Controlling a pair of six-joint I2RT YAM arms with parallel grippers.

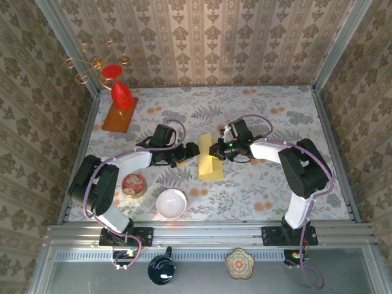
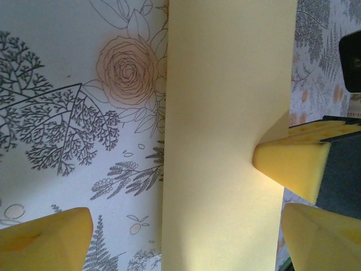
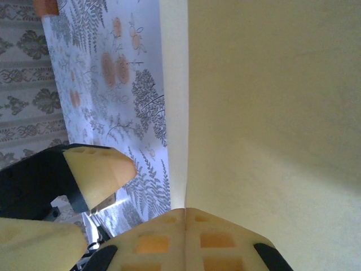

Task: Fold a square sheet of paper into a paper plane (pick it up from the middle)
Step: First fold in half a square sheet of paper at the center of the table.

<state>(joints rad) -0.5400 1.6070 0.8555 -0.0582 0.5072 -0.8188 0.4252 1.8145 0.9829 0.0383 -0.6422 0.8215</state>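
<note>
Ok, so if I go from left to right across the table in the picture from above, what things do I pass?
red round tin → white bowl → folded yellow paper → right arm's elbow

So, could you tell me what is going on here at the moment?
Two robot arms are working on a pale yellow sheet of paper on the table. The right gripper is shut on one long edge of it; the left gripper stands open, a finger either side. The sheet is a narrow strip, no plane yet.
</note>
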